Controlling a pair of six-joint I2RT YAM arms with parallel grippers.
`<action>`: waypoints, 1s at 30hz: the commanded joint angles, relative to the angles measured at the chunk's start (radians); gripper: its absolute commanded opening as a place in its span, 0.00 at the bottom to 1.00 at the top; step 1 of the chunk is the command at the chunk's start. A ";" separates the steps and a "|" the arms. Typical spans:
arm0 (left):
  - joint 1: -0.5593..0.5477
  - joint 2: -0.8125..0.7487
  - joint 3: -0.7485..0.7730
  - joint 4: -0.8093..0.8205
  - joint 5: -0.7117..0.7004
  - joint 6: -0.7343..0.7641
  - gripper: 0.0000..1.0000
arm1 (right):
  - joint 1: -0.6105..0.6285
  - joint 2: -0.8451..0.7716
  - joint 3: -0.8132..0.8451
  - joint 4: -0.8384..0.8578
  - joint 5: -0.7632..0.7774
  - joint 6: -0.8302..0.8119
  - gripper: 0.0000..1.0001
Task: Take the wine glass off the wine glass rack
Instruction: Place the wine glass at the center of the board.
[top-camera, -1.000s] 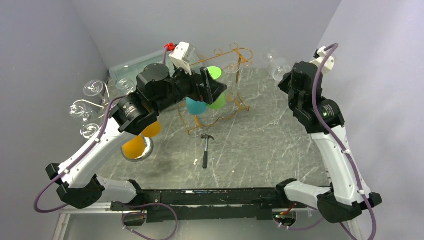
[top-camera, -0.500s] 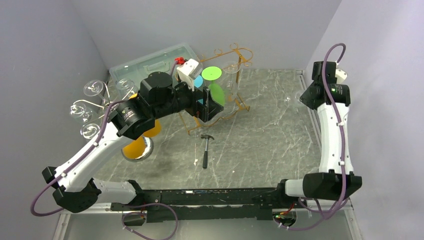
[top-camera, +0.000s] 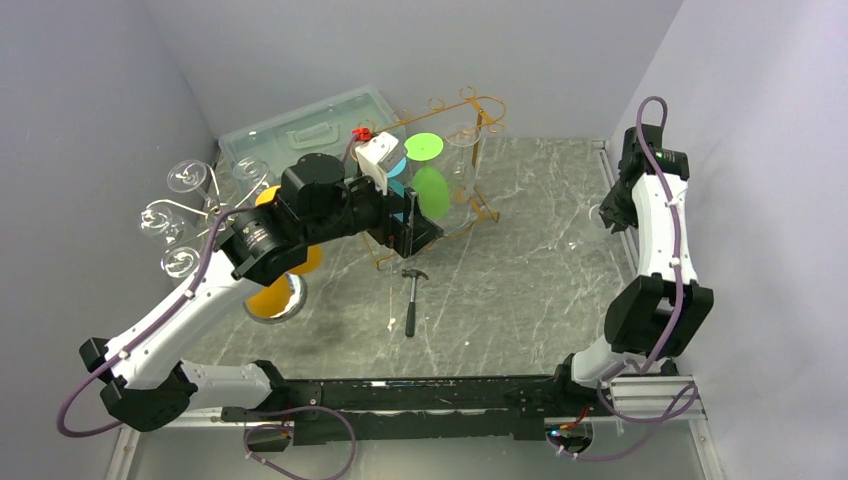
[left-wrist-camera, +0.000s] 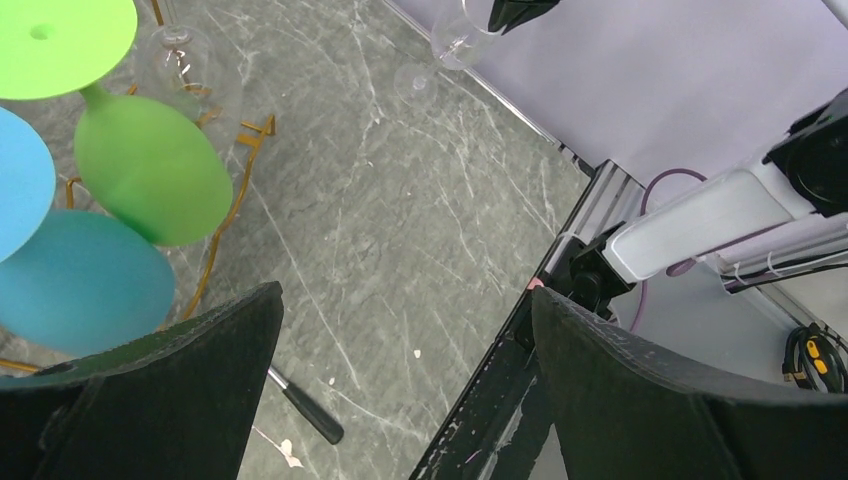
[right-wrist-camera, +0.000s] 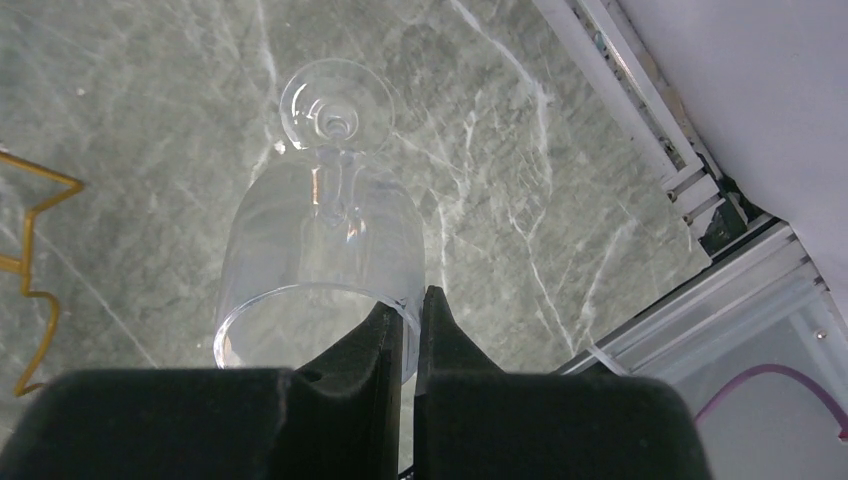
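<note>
One clear wine glass is sitting well clear of the rack, upright, its rim pinched in the clenched right gripper and its foot pointing down at the table near the right edge rail. The rack is carrying three glasses: one green glass, one blue glass and one clear glass. The left gripper is gaping beside them, grasping nothing. One hammer is lying in front of the rack, and bare marble is stretching between the rack and the wine glass.
</note>
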 joint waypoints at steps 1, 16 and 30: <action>-0.003 -0.032 -0.009 0.011 0.021 0.010 0.99 | -0.027 0.030 0.031 -0.010 -0.046 -0.055 0.00; -0.002 -0.013 -0.017 0.009 0.008 0.000 1.00 | -0.039 0.145 0.073 -0.028 -0.054 -0.075 0.14; -0.003 0.017 0.001 0.012 -0.016 -0.003 1.00 | -0.039 0.116 0.135 -0.036 -0.039 -0.066 0.46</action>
